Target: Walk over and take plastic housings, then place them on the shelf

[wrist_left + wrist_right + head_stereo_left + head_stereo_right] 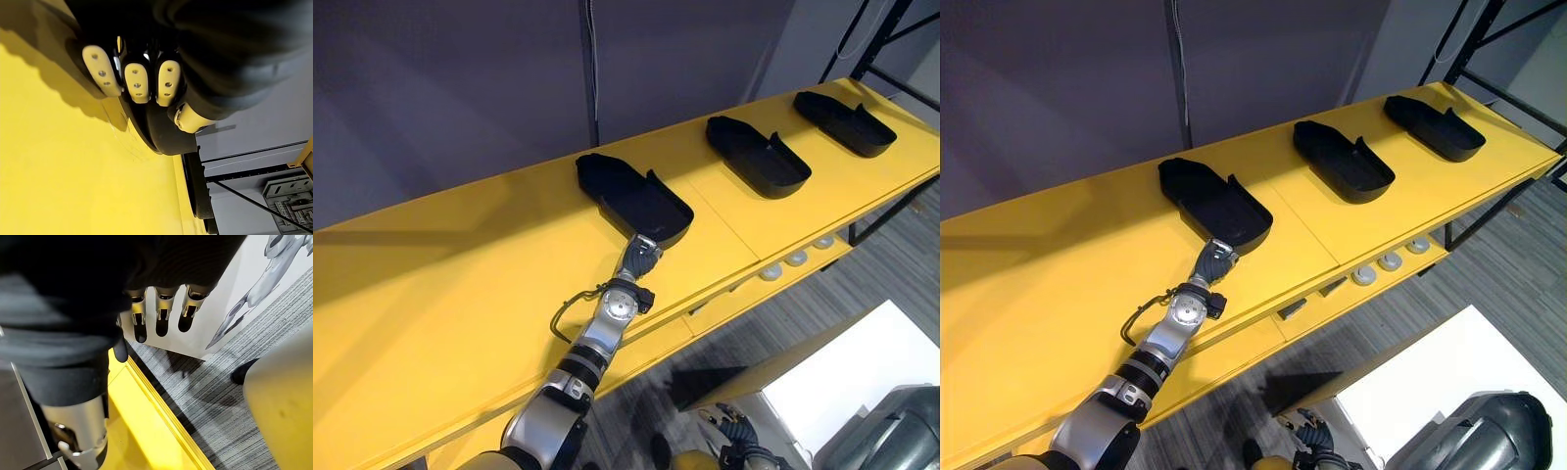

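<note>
I see 3 black plastic housings lying in a row on the yellow shelf (440,284), well apart from each other. My left hand (641,257) reaches across the shelf's front edge to the nearest housing (626,196) and meets its near, rounded end. In the left wrist view its fingers (137,83) are curled over the housing's dark wall and the thumb (190,120) presses from the other side, so the hand is grasping that rim while the housing rests flat on the shelf. The middle housing (754,155) and the far housing (842,122) sit further along to the right, untouched. My right hand (164,316) hangs low beside the shelf's edge over the grey carpet (220,382), its fingers relaxed and straight, holding nothing.
</note>
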Available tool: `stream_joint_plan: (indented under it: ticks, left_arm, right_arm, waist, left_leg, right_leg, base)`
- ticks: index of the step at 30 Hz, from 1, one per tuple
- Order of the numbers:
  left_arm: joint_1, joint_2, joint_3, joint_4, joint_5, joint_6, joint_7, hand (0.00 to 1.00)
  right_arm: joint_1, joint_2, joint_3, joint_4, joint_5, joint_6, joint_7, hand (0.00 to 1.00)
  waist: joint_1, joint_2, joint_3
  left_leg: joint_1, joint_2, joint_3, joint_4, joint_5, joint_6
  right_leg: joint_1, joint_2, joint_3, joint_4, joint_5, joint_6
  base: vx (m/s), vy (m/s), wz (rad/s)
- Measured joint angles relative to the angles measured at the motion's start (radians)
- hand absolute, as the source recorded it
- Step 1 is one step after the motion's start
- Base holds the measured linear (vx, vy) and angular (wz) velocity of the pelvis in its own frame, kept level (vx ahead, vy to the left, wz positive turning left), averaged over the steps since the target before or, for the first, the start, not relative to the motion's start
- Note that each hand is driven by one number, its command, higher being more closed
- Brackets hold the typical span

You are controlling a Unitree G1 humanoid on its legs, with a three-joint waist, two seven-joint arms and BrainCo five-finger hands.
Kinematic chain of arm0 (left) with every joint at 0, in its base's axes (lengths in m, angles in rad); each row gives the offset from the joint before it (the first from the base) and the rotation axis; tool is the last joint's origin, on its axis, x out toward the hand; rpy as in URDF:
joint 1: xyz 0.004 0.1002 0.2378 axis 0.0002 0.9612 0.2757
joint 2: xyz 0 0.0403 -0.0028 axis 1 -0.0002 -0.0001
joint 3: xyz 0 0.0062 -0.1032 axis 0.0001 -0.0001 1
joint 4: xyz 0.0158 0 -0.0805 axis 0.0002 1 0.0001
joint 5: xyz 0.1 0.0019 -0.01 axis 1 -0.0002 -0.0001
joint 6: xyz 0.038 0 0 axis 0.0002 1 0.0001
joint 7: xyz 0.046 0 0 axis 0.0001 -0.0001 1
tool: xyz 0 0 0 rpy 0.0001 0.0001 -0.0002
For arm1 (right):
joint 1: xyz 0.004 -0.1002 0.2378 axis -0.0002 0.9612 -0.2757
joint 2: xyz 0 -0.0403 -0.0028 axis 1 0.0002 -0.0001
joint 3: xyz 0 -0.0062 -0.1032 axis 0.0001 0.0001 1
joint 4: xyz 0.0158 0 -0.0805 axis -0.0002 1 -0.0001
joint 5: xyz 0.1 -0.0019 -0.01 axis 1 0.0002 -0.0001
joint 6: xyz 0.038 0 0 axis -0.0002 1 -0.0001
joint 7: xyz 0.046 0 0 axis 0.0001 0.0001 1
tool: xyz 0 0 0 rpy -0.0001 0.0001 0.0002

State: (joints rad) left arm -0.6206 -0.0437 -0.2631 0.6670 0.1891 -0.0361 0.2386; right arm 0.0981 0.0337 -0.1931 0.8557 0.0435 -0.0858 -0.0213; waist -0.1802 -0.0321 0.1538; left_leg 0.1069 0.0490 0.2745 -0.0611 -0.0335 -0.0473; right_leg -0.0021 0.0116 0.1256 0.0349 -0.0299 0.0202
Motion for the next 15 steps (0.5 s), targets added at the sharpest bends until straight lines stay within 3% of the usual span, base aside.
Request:
stream_joint_plan:
  ticks: [6, 10, 15]
  left_arm:
    - [0.053, 0.000, -0.008, -0.073, -0.031, 0.000, 0.005, 1.00]
    - [0.180, 0.008, -0.032, -0.238, -0.049, 0.000, 0.009, 1.00]
    - [0.309, 0.044, -0.037, -0.547, -0.048, -0.021, 0.007, 1.00]
  right_arm:
    - [-0.002, -0.006, 0.000, 0.000, 0.004, -0.001, -0.001, 0.00]
    - [-0.003, -0.009, 0.000, 0.004, 0.008, 0.000, -0.011, 0.00]
    - [0.008, -0.030, 0.000, 0.017, 0.010, 0.002, -0.010, 0.00]
  waist:
    - [0.001, 0.009, 0.005]
    - [0.004, 0.011, 0.006]
    - [0.057, 0.022, 0.002]
  left_leg:
    - [0.000, 0.000, -0.005, 0.001, 0.000, 0.000]
    - [0.001, 0.000, -0.025, 0.006, 0.000, 0.001]
    - [0.000, 0.003, -0.044, 0.019, -0.003, 0.005]
  right_leg:
    - [0.008, -0.001, -0.005, -0.011, 0.004, -0.001]
    - [0.023, -0.003, -0.024, -0.017, 0.004, -0.001]
    - [0.032, -0.004, -0.036, -0.010, 0.000, -0.002]
  base:
    - [-0.03, 0.003, 0.01]
    - [-0.04, -0.001, 0.14]
    - [-0.07, -0.008, 0.11]
